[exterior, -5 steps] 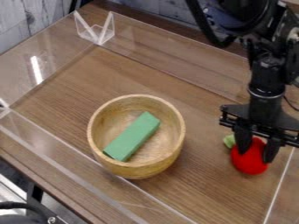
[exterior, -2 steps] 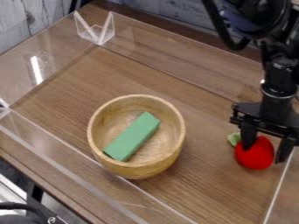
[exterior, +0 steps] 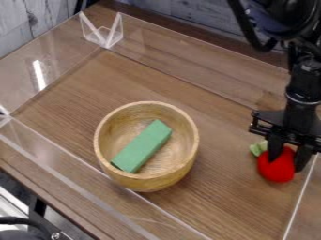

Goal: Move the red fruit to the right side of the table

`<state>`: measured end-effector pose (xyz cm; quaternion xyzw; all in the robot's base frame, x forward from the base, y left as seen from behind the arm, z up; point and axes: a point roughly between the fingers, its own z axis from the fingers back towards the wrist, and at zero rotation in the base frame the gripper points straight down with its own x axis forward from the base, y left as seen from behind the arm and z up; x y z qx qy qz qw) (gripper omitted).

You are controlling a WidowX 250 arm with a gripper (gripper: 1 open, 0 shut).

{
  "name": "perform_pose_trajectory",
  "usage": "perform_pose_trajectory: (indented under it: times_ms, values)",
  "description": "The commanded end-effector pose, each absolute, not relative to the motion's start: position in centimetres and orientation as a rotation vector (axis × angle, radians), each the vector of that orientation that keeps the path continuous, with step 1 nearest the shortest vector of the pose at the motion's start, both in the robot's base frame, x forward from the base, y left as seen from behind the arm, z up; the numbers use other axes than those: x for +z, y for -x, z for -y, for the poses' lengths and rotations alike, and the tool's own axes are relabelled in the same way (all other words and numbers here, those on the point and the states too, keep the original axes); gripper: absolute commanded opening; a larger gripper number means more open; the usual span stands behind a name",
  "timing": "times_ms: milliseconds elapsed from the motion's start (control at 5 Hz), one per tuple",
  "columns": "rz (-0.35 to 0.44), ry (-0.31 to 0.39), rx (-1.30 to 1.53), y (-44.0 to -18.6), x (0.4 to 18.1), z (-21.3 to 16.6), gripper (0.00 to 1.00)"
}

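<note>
No brand, label or legible writing can be made out on any item in the camera view.

The brown wood-grain table point(exterior: 138, 80) is bounded by clear acrylic walls point(exterior: 56, 52) along the upper-left, left and lower edges; a further clear panel edge runs down the lower right of the frame.

The small bright red toy fruit with a green leafy top point(exterior: 277, 166) sits at the right of the frame, on the tabletop and close to the right-hand acrylic edge. The black robot gripper point(exterior: 283, 156) points straight down over it, jaws drawn narrow with fingers on either side of the fruit's upper part; a firm grip cannot be confirmed.

The round light wooden bowl point(exterior: 183, 125) stands at centre, well apart from the fruit. A green rectangular block point(exterior: 142, 145) lies tilted inside it.

Open tabletop remains across the upper centre and between bowl and fruit. Room to the right of the fruit is slight.
</note>
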<state>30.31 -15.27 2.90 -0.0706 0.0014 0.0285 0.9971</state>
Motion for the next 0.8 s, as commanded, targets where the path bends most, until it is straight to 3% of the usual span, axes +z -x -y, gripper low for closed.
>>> perform_pose_trajectory:
  times_ms: [0, 600]
  values:
    - [0.018, 0.151, 0.066, -30.7, 4.8, 16.0, 0.0]
    - [0.016, 0.146, 0.105, -29.9, 5.8, 15.2, 0.0]
